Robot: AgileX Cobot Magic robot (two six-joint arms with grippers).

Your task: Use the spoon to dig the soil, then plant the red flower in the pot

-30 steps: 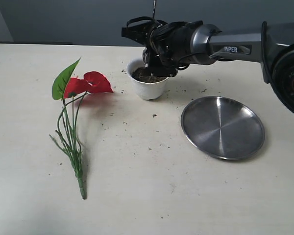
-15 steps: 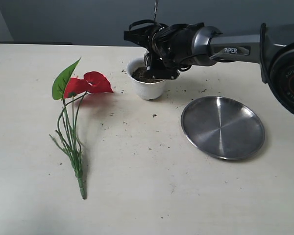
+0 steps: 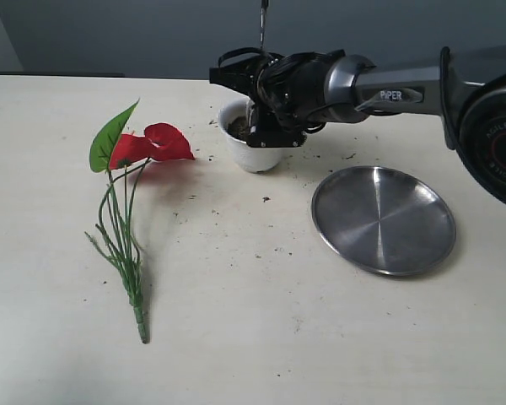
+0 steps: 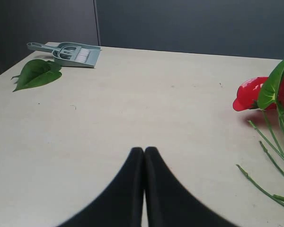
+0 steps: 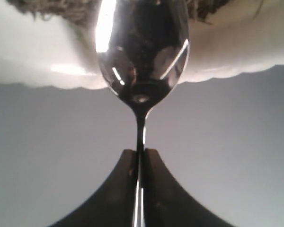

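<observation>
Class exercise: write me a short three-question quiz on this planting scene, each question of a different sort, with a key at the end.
1. True or false: the flower lies on the table, outside the pot.
2. What does the right tool hold? A. spoon B. knife C. cup
3. Is the left tool open or shut?
Key: 1 true; 2 A; 3 shut.

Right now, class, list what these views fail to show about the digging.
Exterior view: the right gripper covers the bowl of the spoon and much soil in the pot.
Right wrist view: the picture's edge cuts off the spoon's tip.
Left wrist view: the edge cuts off the red flower.
</observation>
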